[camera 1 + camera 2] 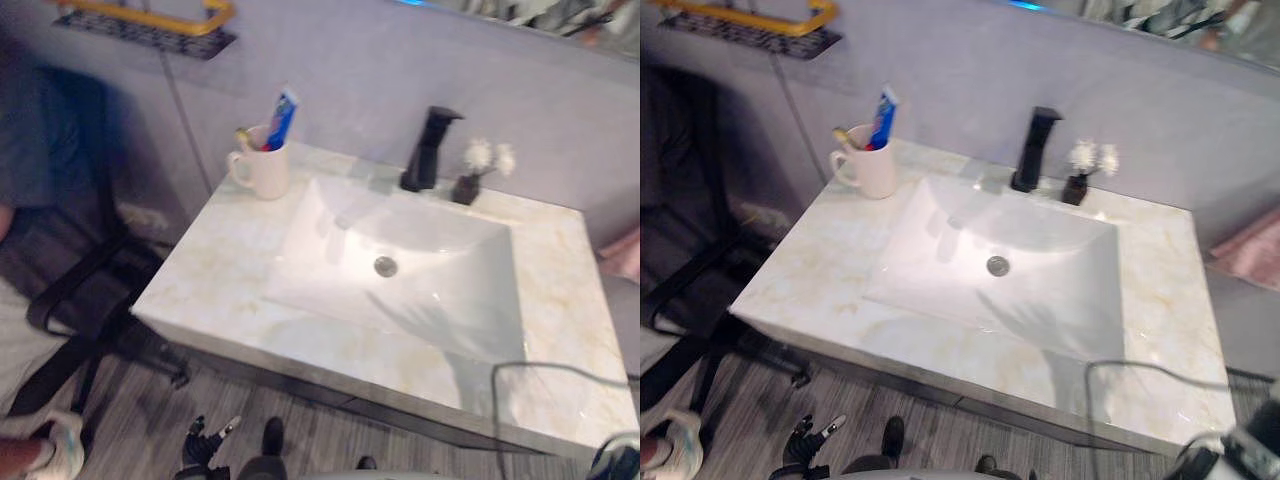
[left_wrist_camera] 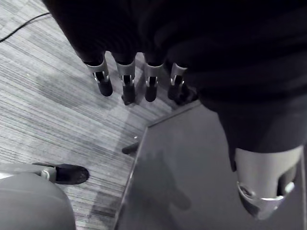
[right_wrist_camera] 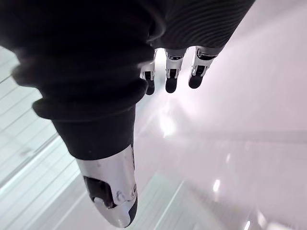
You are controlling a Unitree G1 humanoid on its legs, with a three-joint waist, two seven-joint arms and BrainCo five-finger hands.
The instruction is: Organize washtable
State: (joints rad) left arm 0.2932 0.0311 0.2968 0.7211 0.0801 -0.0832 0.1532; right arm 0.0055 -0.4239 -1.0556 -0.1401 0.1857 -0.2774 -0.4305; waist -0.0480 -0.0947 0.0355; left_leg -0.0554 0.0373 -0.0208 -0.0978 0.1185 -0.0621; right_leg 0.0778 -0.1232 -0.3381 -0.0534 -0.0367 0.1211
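The washtable is a pale marble counter (image 1: pixel 200 280) with a white sink basin (image 1: pixel 420 290) sunk in its middle. At its back left stands a white mug (image 1: pixel 265 170) holding a blue toothpaste tube (image 1: pixel 283 117) and a toothbrush (image 1: pixel 243 137). Behind the basin rise a black faucet (image 1: pixel 428 148) and a small dark vase of white flowers (image 1: pixel 480 170). My left hand (image 2: pixel 127 81) hangs low over the floor in front of the counter (image 1: pixel 205 445), fingers straight and empty. Beyond the counter's front right corner my right hand (image 3: pixel 168 76) is also open and holds nothing.
A person (image 1: pixel 30 200) sits at the left by a black chair frame (image 1: pixel 80 290), one shoe (image 1: pixel 60 445) on the grey plank floor. A yellow-railed rack (image 1: pixel 150 25) hangs on the wall. Pink cloth (image 1: pixel 625 250) lies off the right edge.
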